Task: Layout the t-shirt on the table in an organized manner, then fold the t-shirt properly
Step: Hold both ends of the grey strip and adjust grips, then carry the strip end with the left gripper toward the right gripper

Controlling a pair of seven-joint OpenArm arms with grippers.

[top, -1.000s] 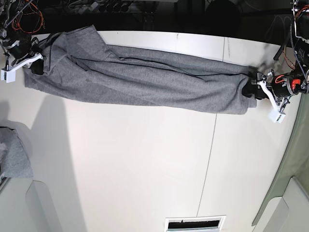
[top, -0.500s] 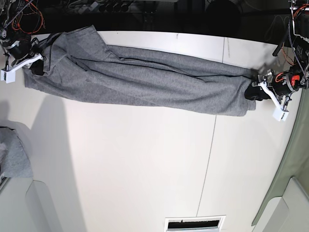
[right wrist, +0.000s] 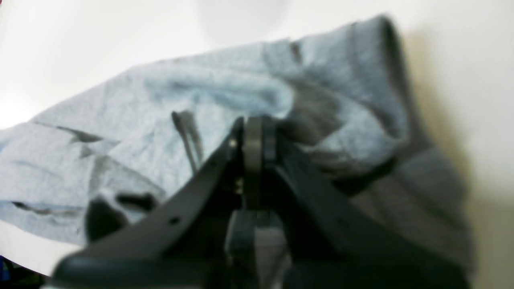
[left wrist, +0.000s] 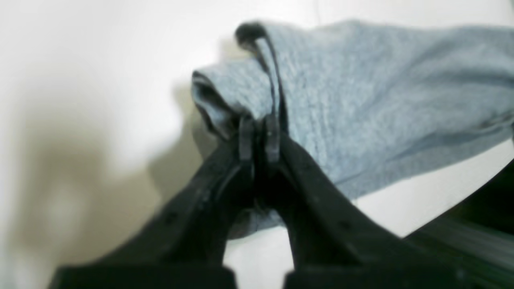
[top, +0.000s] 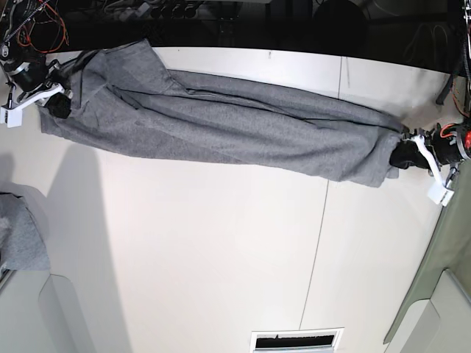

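My left jaws (left wrist: 257, 138) are closed on a fold at one end of the t-shirt (top: 221, 121). My right jaws (right wrist: 253, 136) are closed on the cloth at the other end. The t-shirt lies stretched in a long band across the far part of the white worktop (top: 221, 250).

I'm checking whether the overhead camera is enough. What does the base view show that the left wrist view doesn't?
Only the base view shows the whole t-shirt stretched between both arms, the right gripper at its other end, the table's dark seam and a separate bunch of grey cloth. Only the left wrist view shows the left gripper shut on a fold of fabric up close. Both show the t-shirt's end on the white table.
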